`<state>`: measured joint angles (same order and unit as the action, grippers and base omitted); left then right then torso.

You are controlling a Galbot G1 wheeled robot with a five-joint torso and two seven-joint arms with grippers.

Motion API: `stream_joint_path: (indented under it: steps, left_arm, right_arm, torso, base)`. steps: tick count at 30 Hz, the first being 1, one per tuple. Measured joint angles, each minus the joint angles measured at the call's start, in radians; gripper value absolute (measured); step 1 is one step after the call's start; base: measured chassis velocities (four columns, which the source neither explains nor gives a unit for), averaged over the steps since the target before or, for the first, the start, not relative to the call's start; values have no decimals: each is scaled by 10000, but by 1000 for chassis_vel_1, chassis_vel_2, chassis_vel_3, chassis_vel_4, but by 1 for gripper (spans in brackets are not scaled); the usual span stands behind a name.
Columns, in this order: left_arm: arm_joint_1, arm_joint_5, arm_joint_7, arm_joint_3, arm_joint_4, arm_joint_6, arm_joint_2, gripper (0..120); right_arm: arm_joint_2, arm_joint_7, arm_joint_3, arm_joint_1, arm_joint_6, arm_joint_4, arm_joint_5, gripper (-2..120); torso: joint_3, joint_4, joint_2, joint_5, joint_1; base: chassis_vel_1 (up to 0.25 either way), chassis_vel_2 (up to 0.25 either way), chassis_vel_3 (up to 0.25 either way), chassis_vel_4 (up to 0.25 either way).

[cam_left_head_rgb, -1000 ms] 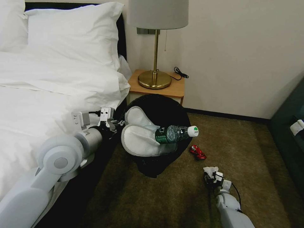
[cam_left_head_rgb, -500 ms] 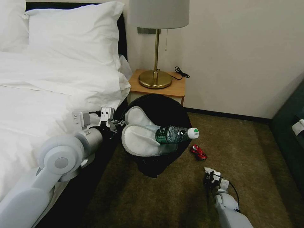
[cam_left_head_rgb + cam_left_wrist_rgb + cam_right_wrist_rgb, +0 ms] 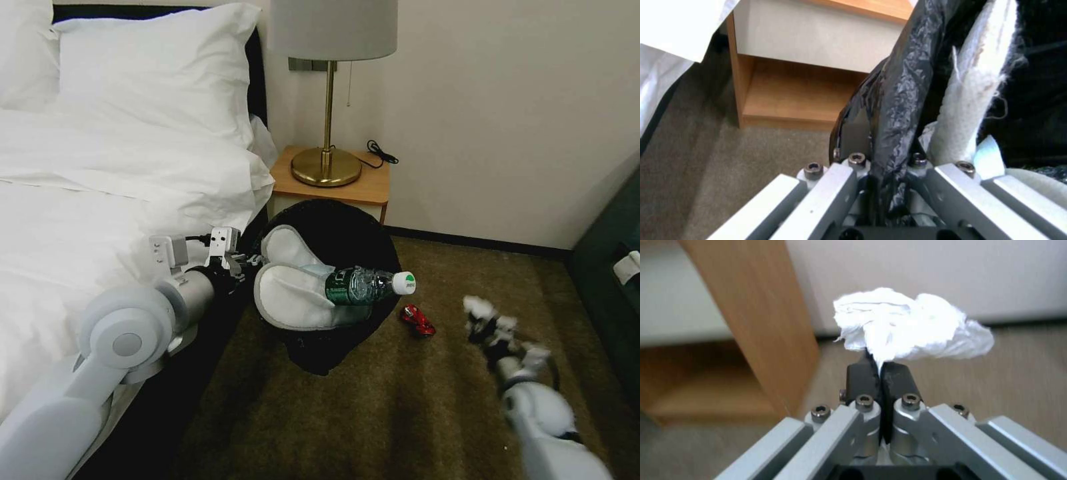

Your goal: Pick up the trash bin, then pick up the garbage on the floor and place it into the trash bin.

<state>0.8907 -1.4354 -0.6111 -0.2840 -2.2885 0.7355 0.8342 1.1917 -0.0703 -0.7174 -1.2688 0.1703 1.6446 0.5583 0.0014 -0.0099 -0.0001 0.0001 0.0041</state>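
My left gripper (image 3: 247,261) holds the black trash bin (image 3: 347,230) off the floor beside the bed, tipped so its mouth faces me. In the left wrist view that gripper (image 3: 882,150) is shut on the bin's rim and black liner (image 3: 902,86). Two white slippers (image 3: 293,297) and a green-labelled bottle (image 3: 363,285) poke out of the bin's mouth. A crushed red can (image 3: 417,321) lies on the carpet just right of the bin. Raised above the carpet to the right of the can, my right gripper (image 3: 490,327) (image 3: 880,373) is shut on a crumpled white tissue (image 3: 911,323).
The white bed (image 3: 100,187) fills the left side. A wooden nightstand (image 3: 363,190) with a brass lamp (image 3: 327,167) stands behind the bin against the wall. Dark green furniture (image 3: 610,287) borders the right. Open carpet (image 3: 373,413) lies in front.
My right arm has risen off the carpet and swung right, carrying the tissue. The left arm and the bin have held still.
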Motion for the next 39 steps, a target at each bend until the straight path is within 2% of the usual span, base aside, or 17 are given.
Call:
stream_joint_path:
  steps: [2, 3, 7, 8, 9, 10, 12, 21, 24, 33, 39]
  left_arm:
    - [1, 3, -43, 19, -8, 0, 3, 1]
    - [9, -1, -70, 20, -23, 0, 2, 1]
    - [34, -10, -80, 20, -30, 0, -8, 1]
    - [41, -10, -103, 20, -20, 0, 5, 1]
    - [39, -3, -129, 29, 9, 0, 34, 1]
    - [39, -3, -129, 29, 9, 0, 34, 1]
    - [-5, 5, -131, 110, 66, 0, 77, 1]
    - [-191, 67, -12, 424, 234, 0, 170, 1]
    - [-206, 146, 111, 487, 267, 0, 169, 1]
    - [-169, 224, 133, 498, 250, 0, 242, 1]
    - [-209, 289, 137, 578, 279, 0, 334, 1]
  right_arm:
    - [-334, 75, -285, -239, 271, 1049, 438, 0]
    - [-704, 134, -552, -425, 544, 2044, 1030, 0]
    - [-1137, 240, -677, -572, 840, 3031, 1770, 0]
    - [-1502, 423, -665, -577, 1062, 3918, 2405, 0]
    - [-1922, 741, -511, -380, 1371, 4816, 3154, 0]
    - [-1922, 741, -511, -380, 1371, 4816, 3154, 0]
    - [-2487, 958, -83, 230, 1841, 5860, 4052, 0]
    - [-3465, 713, 658, 857, 2331, 6881, 5076, 0]
    - [-3869, 593, 1479, 1071, 2394, 7144, 5147, 0]
    - [-4005, 829, 3538, 1884, 2481, 7411, 5017, 0]
    - [-3818, 1106, 4187, 2171, 2374, 7267, 4836, 0]
  torso:
    - [0, 0, 0, 3, -1]
    - [-1, -1, 0, -1, -1]
    - [-1, -2, 0, 1, -1]
    - [-1, -1, 0, -1, -1]
    - [-1, 0, 0, 1, -1]
    - [-1, 0, 0, 1, -1]
    - [0, 6, 0, 2, -1]
    - [-1, 6, 0, 1, -1]
    - [0, 4, 0, -1, -2]
    - [0, 2, 1, 1, -2]
    - [0, 2, 1, 2, -2]
  base:
    - [0, 0, 0, 0]
    - [0, 0, 0, 0]
    - [0, 0, 0, 0]
    - [0, 0, 0, 0]
    - [0, 0, 0, 0]
    - [0, 0, 0, 0]
    - [0, 0, 0, 0]
    - [0, 0, 0, 0]
    - [0, 0, 0, 0]
    - [0, 0, 0, 0]
    - [0, 0, 0, 0]
